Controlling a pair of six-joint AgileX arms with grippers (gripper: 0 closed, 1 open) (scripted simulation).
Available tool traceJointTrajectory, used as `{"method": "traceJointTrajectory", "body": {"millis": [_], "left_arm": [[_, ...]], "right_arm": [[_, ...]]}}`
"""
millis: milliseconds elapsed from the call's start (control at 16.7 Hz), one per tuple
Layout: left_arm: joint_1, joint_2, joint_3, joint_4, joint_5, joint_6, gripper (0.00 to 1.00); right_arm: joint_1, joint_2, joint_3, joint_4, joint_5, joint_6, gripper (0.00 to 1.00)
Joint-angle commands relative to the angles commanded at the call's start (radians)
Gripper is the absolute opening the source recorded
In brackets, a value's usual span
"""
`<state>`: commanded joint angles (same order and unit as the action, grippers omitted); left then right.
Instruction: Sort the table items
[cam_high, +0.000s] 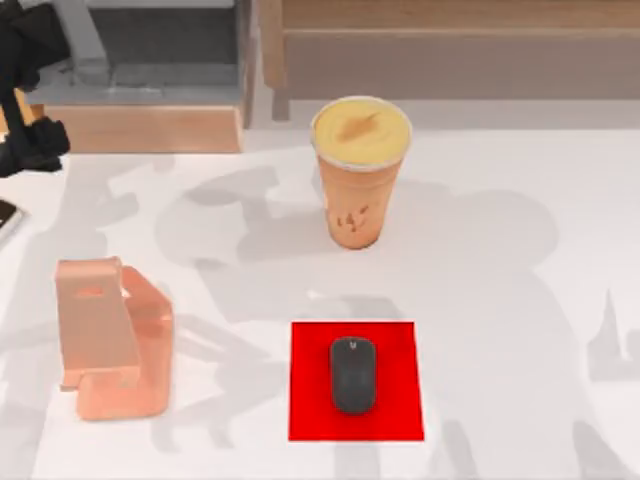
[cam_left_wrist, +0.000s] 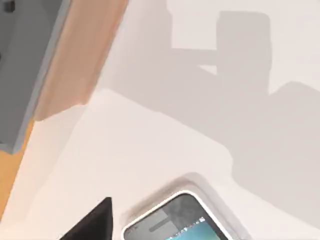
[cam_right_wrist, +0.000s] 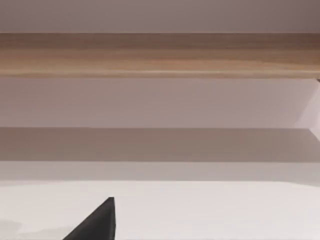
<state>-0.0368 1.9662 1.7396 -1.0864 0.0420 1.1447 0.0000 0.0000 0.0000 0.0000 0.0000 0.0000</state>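
Note:
A dark grey mouse (cam_high: 353, 373) lies on the red mat (cam_high: 400, 345) near the front middle of the table (cam_high: 500, 300). The tall orange cup (cam_high: 360, 170) with a yellow top stands upright behind it. At the table's far left edge lies the smartphone (cam_high: 5, 222); its silver edge and lit screen (cam_left_wrist: 180, 220) show in the left wrist view. My left gripper (cam_high: 30, 140) hangs at the back left, above and just behind the smartphone, apart from it. A black part of my right gripper (cam_right_wrist: 95, 222) shows over bare table, facing a shelf.
A pinkish-orange phone stand (cam_high: 110, 340) sits at the front left. A grey and wooden shelf unit (cam_high: 150, 70) and a long wooden shelf (cam_high: 450, 50) run along the back edge. Bare tabletop spreads across the right side.

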Motion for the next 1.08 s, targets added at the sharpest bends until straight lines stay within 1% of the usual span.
{"method": "traceJointTrajectory", "body": {"millis": [120, 240, 420, 540, 840, 960, 1080], "left_arm": [[0.105, 0.062, 0.006, -0.015, -0.01, -0.157, 1.0], [0.191, 0.12, 0.008, -0.028, -0.021, -0.28, 1.0], [0.274, 0.186, 0.004, -0.038, -0.032, -0.385, 1.0], [0.29, 0.199, 0.002, -0.039, -0.035, -0.403, 1.0], [0.287, 0.199, 0.0, -0.035, -0.034, -0.402, 1.0], [0.289, 0.215, -0.028, 0.002, -0.035, -0.404, 1.0], [0.289, 0.241, -0.069, 0.076, -0.034, -0.403, 1.0]], "right_arm": [[0.0, 0.0, 0.0, 0.0, 0.0, 0.0, 1.0], [0.0, 0.0, 0.0, 0.0, 0.0, 0.0, 1.0], [0.0, 0.0, 0.0, 0.0, 0.0, 0.0, 1.0], [0.0, 0.0, 0.0, 0.0, 0.0, 0.0, 1.0], [0.0, 0.0, 0.0, 0.0, 0.0, 0.0, 1.0], [0.0, 0.0, 0.0, 0.0, 0.0, 0.0, 1.0], [0.0, 0.0, 0.0, 0.0, 0.0, 0.0, 1.0]]}}
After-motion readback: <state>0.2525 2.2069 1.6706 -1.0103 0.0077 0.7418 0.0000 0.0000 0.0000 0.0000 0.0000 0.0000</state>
